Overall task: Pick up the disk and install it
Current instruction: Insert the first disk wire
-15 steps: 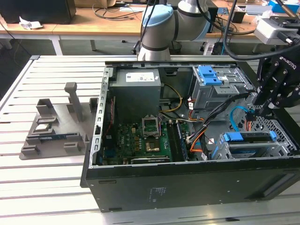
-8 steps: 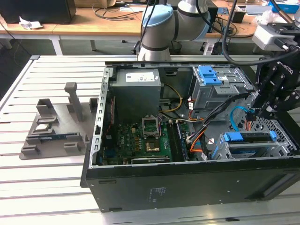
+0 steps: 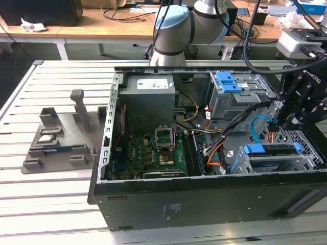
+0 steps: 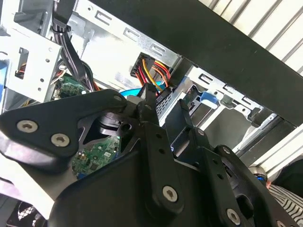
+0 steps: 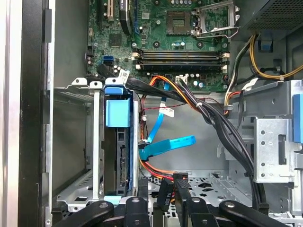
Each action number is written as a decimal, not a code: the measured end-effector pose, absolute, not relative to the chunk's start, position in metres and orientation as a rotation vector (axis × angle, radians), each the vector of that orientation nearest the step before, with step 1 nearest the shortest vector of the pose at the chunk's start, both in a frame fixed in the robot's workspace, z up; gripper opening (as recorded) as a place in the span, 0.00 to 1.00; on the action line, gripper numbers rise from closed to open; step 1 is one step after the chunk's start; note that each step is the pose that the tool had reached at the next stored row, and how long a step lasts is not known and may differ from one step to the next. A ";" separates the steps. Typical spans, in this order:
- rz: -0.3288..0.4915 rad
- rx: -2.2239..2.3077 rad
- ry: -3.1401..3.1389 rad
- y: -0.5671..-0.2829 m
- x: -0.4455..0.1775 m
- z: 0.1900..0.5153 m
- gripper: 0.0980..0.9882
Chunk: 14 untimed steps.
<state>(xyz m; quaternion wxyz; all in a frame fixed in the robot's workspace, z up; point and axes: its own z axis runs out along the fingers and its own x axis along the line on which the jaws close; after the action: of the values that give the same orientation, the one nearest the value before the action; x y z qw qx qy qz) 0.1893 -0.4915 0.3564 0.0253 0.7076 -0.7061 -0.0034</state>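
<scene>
Disk [image 5: 117, 156] with blue carrier frame seated on edge in drive cage [image 5: 78, 142], gripper [image 3: 286, 120] above, part open, empty

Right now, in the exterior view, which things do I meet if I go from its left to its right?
Grey holder stand → power supply box → blue-tabbed upper drive cage → disk in the lower cage, beside the black hand at the exterior view's right.
</scene>
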 end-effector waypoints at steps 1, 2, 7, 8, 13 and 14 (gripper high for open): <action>-0.010 2.188 -2.183 -0.491 0.189 0.356 0.30; -0.009 2.187 -2.183 -0.491 0.189 0.356 0.30; -0.006 2.186 -2.181 -0.491 0.189 0.356 0.08; -0.005 2.185 -2.181 -0.491 0.189 0.356 0.08; -0.003 2.184 -2.180 -0.492 0.189 0.356 0.08; -0.003 2.184 -2.180 -0.492 0.188 0.356 0.08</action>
<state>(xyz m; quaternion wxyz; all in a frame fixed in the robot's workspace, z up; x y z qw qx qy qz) 0.1882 -0.4919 0.3564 0.0280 0.7076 -0.7061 -0.0008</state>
